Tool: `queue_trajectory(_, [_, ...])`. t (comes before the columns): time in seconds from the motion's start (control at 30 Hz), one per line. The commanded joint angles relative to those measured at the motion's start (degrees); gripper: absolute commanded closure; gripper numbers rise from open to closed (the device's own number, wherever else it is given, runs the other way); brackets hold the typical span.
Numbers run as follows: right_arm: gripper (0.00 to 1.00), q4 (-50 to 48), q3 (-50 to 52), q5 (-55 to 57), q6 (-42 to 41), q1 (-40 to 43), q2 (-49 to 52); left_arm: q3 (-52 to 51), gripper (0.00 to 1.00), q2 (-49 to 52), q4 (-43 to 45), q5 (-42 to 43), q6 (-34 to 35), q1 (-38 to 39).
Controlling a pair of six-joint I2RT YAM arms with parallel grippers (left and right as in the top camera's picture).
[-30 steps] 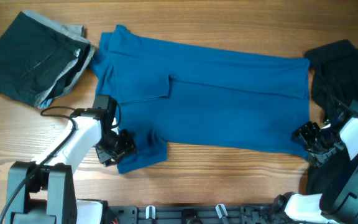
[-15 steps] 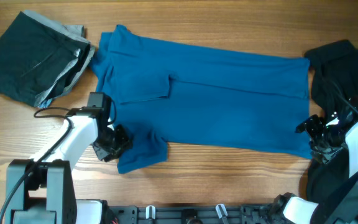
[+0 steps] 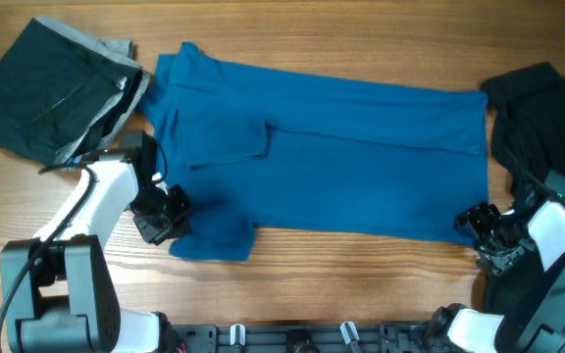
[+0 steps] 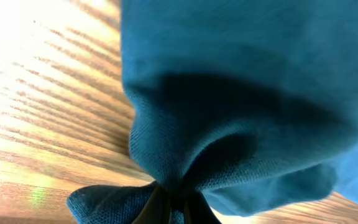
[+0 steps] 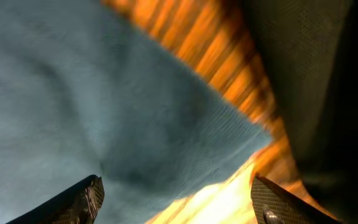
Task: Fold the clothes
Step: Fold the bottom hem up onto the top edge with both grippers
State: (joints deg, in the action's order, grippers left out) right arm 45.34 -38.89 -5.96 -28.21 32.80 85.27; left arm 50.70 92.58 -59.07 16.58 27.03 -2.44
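- The blue shirt point(image 3: 341, 157) lay spread across the middle of the table point(image 3: 361, 29). The left gripper point(image 3: 170, 218) was at its near left sleeve and the right gripper point(image 3: 479, 221) at its near right corner.
- The left gripper was clamped on a bunched fold of sleeve. The right gripper's fingers stood wide apart over the hem, holding nothing.
- The shirt was mostly flat, with one sleeve folded over the chest.
- A dark folded garment point(image 3: 37, 93) lay just beside its left edge, and a black garment point(image 3: 538, 108) met its right edge. Wood showed along the far side.

Three garments: blue shirt point(image 3: 361, 157), dark shorts point(image 3: 42, 93), black garment point(image 3: 542, 108).
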Motion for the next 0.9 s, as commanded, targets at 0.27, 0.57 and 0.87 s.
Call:
queue_trajectory(0.27, [0.96,9.49,-9.44,-1.16,5.81,0.17,-2.49,8.22,0.96,-4.15,-11.28,-4.98,-1.29,-0.37])
queue_trajectory(0.57, [0.96,24.52,-19.39,-1.53,9.18,0.17,-10.01,23.52,0.96,-6.75,-22.75,-13.79,-1.29,-0.35])
queue_trajectory(0.87, [0.96,14.01,-19.39,-3.69,8.48,0.17,1.03,23.89,0.96,-5.99,4.13,-2.49,-1.11,1.81])
